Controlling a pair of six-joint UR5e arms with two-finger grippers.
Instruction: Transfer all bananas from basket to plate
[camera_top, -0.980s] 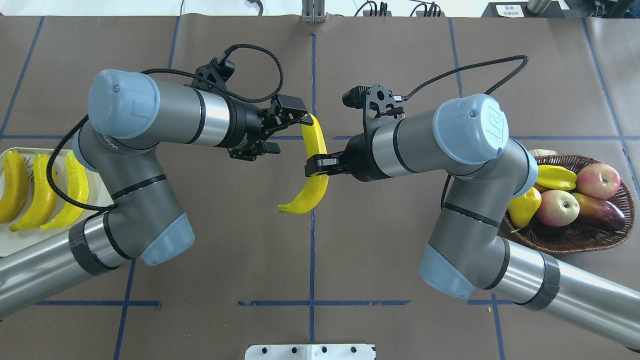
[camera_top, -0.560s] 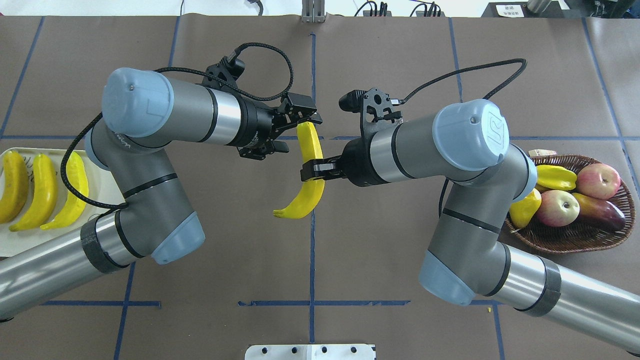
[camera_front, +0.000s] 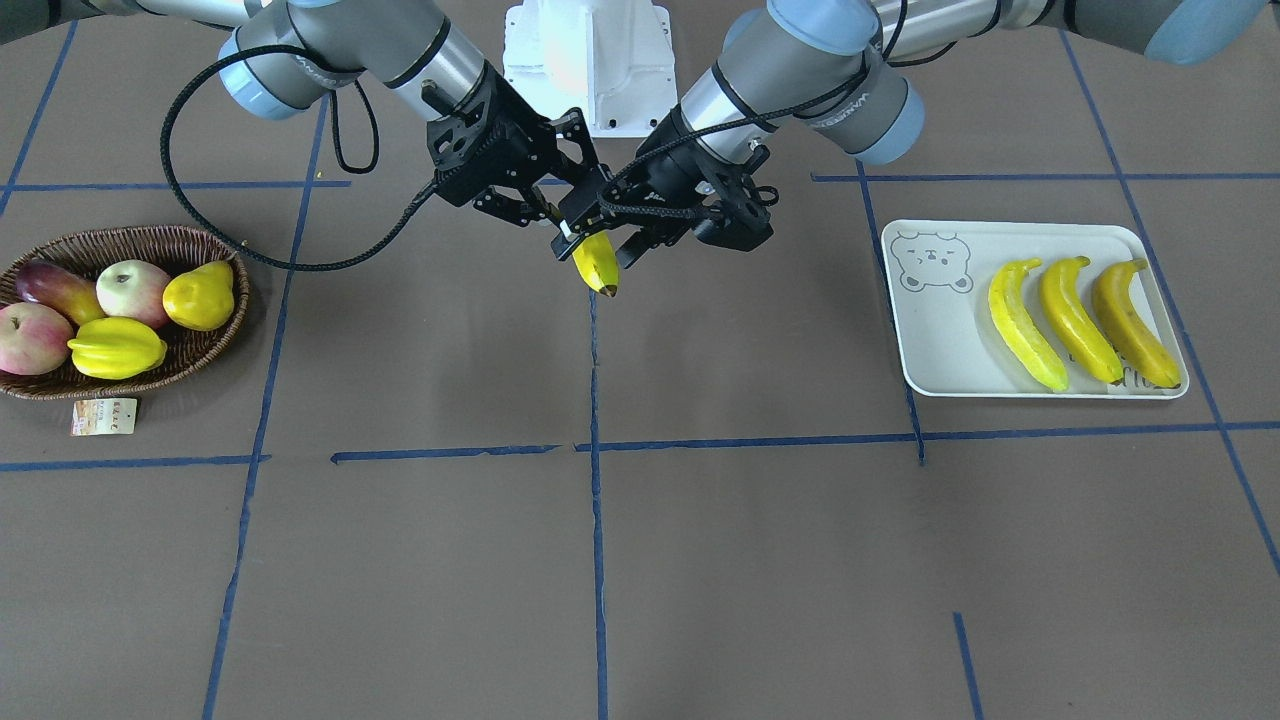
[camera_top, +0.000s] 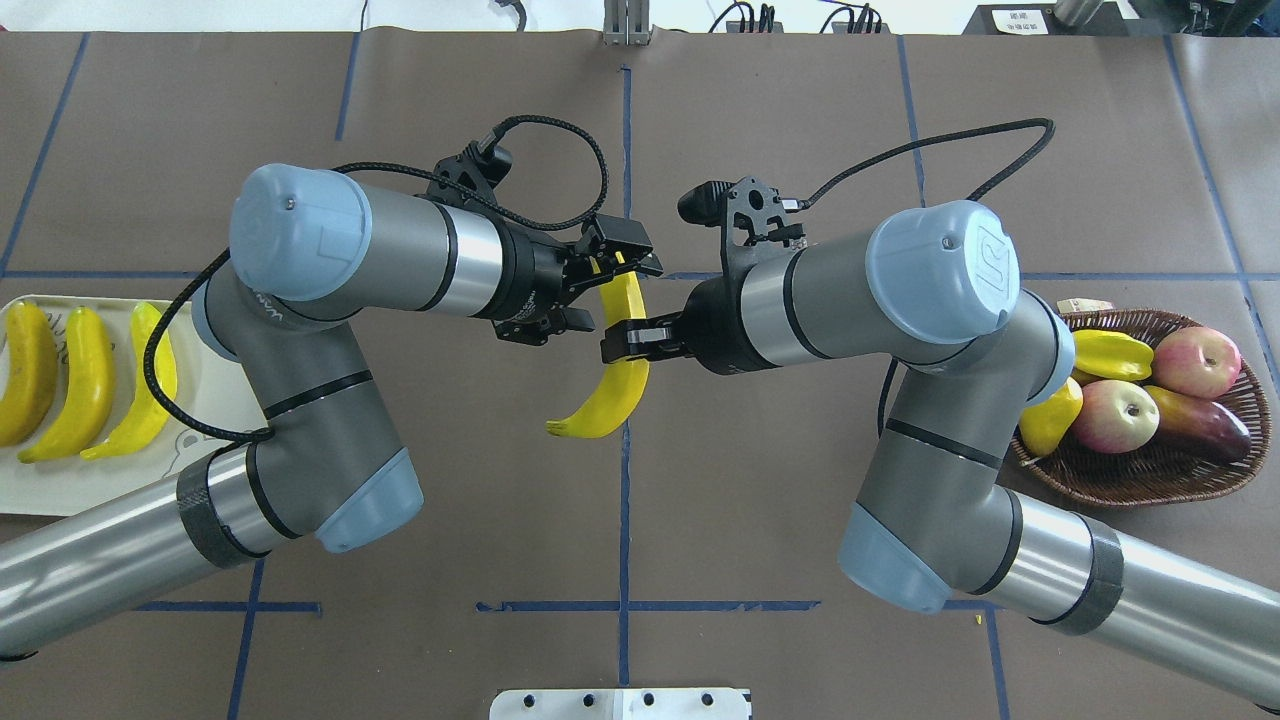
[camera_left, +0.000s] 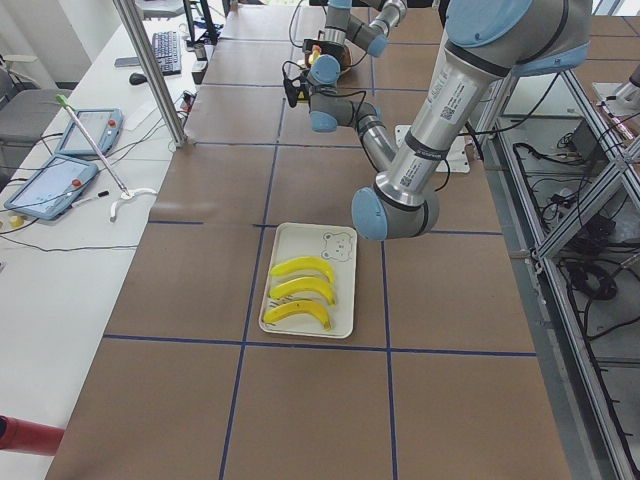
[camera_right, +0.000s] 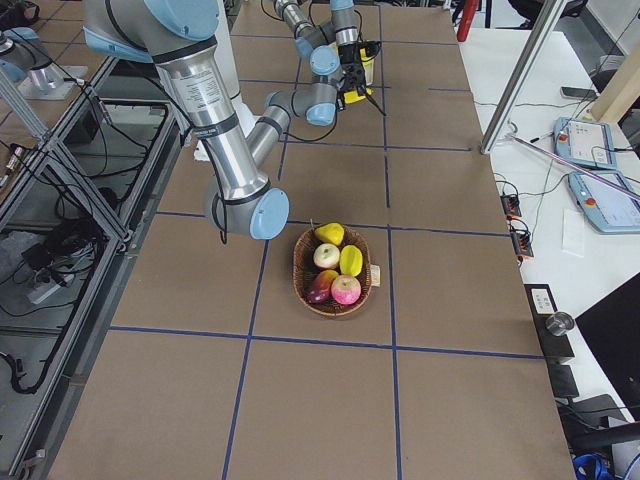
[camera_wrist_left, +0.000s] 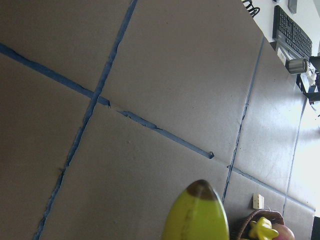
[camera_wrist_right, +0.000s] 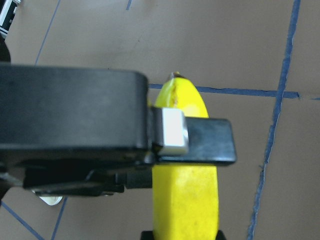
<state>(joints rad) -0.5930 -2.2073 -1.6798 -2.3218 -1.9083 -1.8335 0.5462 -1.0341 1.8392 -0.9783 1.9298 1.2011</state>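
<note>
One yellow banana (camera_top: 610, 395) hangs in the air over the table's middle, and my right gripper (camera_top: 628, 343) is shut on its mid-section, which the right wrist view shows as the banana (camera_wrist_right: 185, 200) under a black finger. My left gripper (camera_top: 615, 290) is open, its fingers on either side of the banana's upper end. The front view has the banana's tip (camera_front: 597, 268) poking out below both grippers. Three bananas (camera_front: 1078, 320) lie side by side on the plate (camera_front: 940, 340). I see no banana in the basket (camera_front: 190, 240).
The basket (camera_top: 1150, 480) at my right holds apples (camera_top: 1115, 415), a starfruit (camera_top: 1110, 352), a yellow pear (camera_top: 1048, 415) and a dark mango. A paper tag (camera_front: 103, 416) lies by it. Both arms' elbows hang over the near table, and blue tape lines cross the brown surface.
My left arm has moved right, bringing its open fingers from beside the banana's upper end to around it. The right gripper, still holding the banana, has shifted slightly left.
</note>
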